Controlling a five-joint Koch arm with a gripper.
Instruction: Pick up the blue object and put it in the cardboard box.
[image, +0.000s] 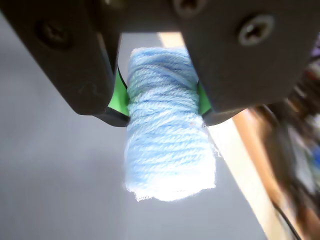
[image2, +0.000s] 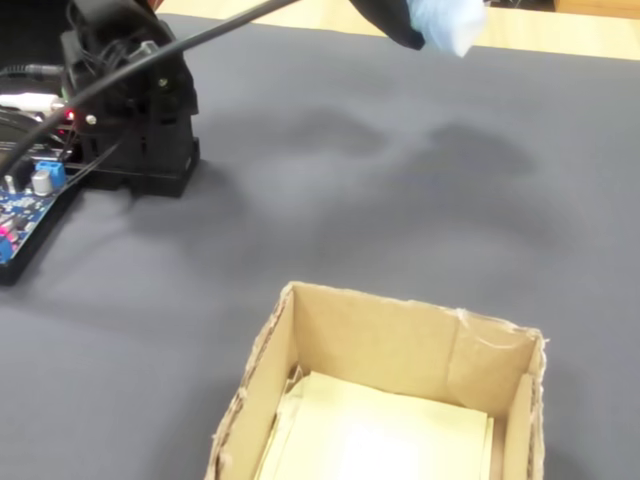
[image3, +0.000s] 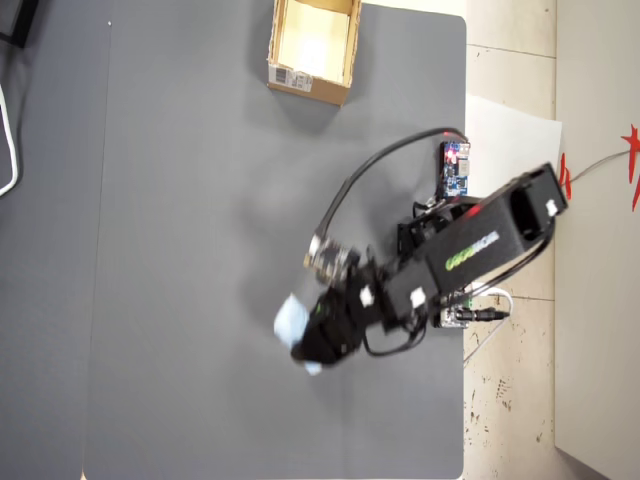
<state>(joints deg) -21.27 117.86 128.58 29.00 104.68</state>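
Pale-blue yarn wraps the blue object (image: 167, 145), pinched across its middle between the 2 jaws of the gripper (image: 162, 97), long axis sticking out past the tips. In the overhead view it hangs above the grey mat (image3: 180, 250), well apart from the cardboard box (image3: 311, 50), which sits open near the mat's far edge, so the carry must run that way.

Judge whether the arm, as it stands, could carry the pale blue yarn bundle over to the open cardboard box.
Probably yes. The claw grips the pale blue yarn bundle clear of the grey mat, and nothing lies between it and the open-topped tan cardboard box.
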